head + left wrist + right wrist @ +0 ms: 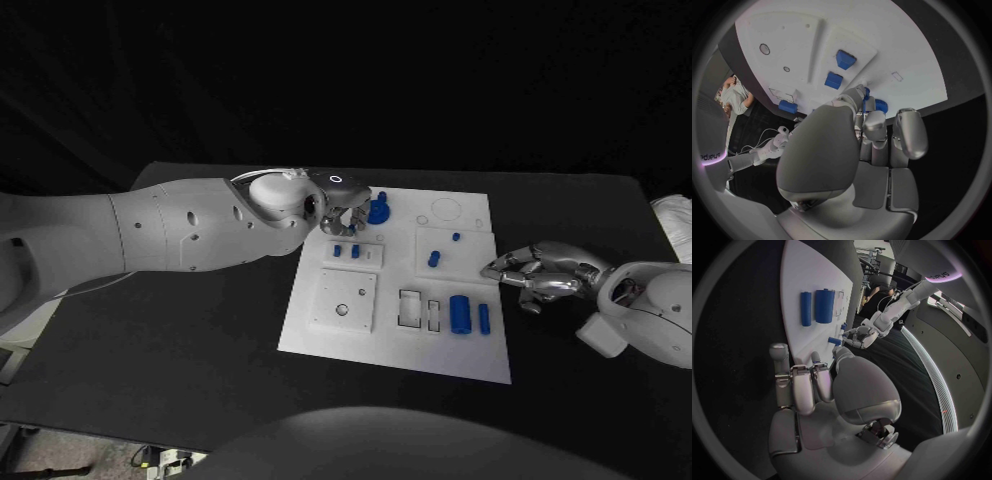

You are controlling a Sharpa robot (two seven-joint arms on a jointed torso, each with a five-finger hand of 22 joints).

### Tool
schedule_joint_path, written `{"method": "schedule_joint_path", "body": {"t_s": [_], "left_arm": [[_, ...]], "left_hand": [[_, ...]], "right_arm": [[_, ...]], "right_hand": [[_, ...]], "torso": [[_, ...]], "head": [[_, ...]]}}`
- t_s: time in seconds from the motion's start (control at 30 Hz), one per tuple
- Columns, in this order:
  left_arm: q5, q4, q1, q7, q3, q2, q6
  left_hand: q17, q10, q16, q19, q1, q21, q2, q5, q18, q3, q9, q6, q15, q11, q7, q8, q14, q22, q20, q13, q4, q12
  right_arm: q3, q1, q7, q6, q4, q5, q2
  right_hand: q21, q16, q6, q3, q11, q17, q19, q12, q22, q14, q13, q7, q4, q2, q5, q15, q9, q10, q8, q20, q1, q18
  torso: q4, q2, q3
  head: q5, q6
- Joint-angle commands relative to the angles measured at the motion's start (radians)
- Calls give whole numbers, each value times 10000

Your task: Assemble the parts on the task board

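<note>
A black table (173,370) spreads wide under everything, its surface dull and dark, the far edge running straight across the back. At the right edge of the table lies something pale and white (673,225) (cloth or a bag, too little of it shows to tell). Down at the near left corner, below the table's edge, sits a small tangle of cables and gear (166,458) on the floor.

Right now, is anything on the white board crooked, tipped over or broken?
Nothing stands out. The task board lies flat on the black table, and the blue parts, like the thick blue cylinder, sit straight in their places. The left hand is at the board's far edge; the right hand is beside it.
</note>
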Motion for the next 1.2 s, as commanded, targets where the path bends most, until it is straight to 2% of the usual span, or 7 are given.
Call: {"method": "schedule_joint_path", "body": {"t_s": [0.03, 0.7, 0.87, 1.07, 1.2], "left_arm": [[27, 6, -69, -31, -41, 17, 464], [27, 3, -99, -100, -60, 31, 714], [27, 3, -100, -175, -67, 14, 784], [27, 9, -102, -241, -71, 1, 842], [27, 14, -103, -220, -72, -19, 741]], "left_hand": [[-41, 90, -55, -68, 29, -45, -31, 0, 23, 69, -16, -56, 3, -2, 3, -51, -77, 1665, 10, -3, -5, -19], [-448, 57, -372, -216, -7, -356, -93, -45, 77, 74, -72, -147, 15, -49, -99, -161, -301, 1595, 32, -96, 7, -212], [-723, -160, -592, -295, -60, -522, -117, -63, 102, 91, -100, -212, 30, -31, -110, -216, -440, 1559, 40, -196, 54, -424], [-868, -1016, -690, -343, -189, -645, -276, -167, 113, 148, -248, -795, 76, 26, -185, -534, -492, 1538, 81, -528, 205, -1040], [-973, -1671, -753, -378, -293, -770, -419, -397, 127, 120, -453, -1495, 137, 128, -508, -813, -525, 1514, 129, -779, 337, -1415]], "right_arm": [[-15, -31, -15, 170, -3, -38, 2], [-15, -37, -49, 187, -16, -38, -2], [-15, -40, -39, 182, -25, -38, 9], [-15, -52, -27, 177, -33, -38, 23], [-15, -59, -12, 163, -40, -38, 27]], "right_hand": [[-27, -39, 67, 69, -17, 1578, -54, -58, 535, -37, 1440, -1, 13, -25, 52, -2, -8, -75, 15, 15, 62, 41], [-72, -53, 59, 101, -16, 1560, -80, -73, 528, -60, 1426, 0, -12, -32, 59, -1, -10, -97, 12, 16, 94, 48], [-72, -53, 59, 101, -16, 1560, -80, -73, 528, -60, 1426, 0, -12, -32, 59, -1, -10, -97, 12, 16, 94, 48], [-86, -55, 58, 113, -16, 1557, -86, -77, 528, -63, 1422, 1, -30, -45, 62, -1, -10, -104, 11, 16, 112, 49], [-86, -55, 58, 114, -16, 1557, -86, -77, 528, -64, 1422, 1, -30, -45, 62, -1, -10, -104, 11, 16, 113, 49]], "torso": [[1, 3, 1], [-11, 8, -5], [-16, 0, -10], [-18, 7, -8], [-15, 5, -8]], "head": [[13, 1], [51, 1], [53, 1], [63, 1], [49, 1]]}}
